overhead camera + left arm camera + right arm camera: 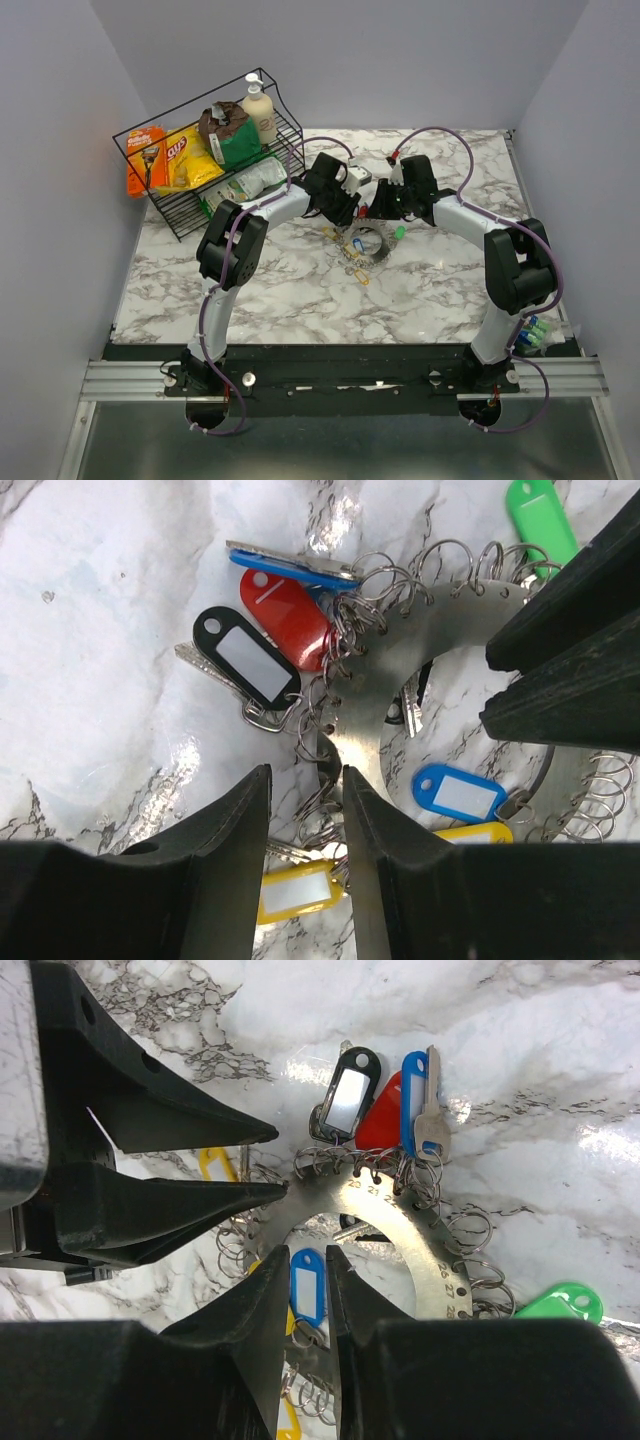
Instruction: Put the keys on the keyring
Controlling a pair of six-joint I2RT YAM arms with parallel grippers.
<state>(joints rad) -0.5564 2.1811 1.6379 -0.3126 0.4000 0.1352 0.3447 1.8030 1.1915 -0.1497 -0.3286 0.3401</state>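
Two arms meet over the keyring (405,630) at the middle of the marble surface (290,290), your left arm reaching in from the left and your right arm from the right. The keyring is a flat, numbered steel band lying on the surface, its outer edge hung with small split rings (450,555).

A silver key (433,1125) with a blue tag lies at the band's edge beside a red tag (285,615) and a black tag (245,660). A green tag (535,515) sits further round. A small key (408,712) lies inside the band's hole, and you cannot tell whether it is attached.

Your left gripper (305,775) sits over the band's rim with its fingers drawn close, leaving only a narrow slot that the band's edge runs into. It is still closing and does not yet hold the band.

Your right gripper (308,1258) is likewise nearly closed over another stretch of the band, with a blue tag (307,1285) showing through its gap. Here too, no grip can be confirmed.

The likely plan is that one arm pins the band while the other works a split ring. A wire basket (175,215) of groceries stands well apart at the far left.
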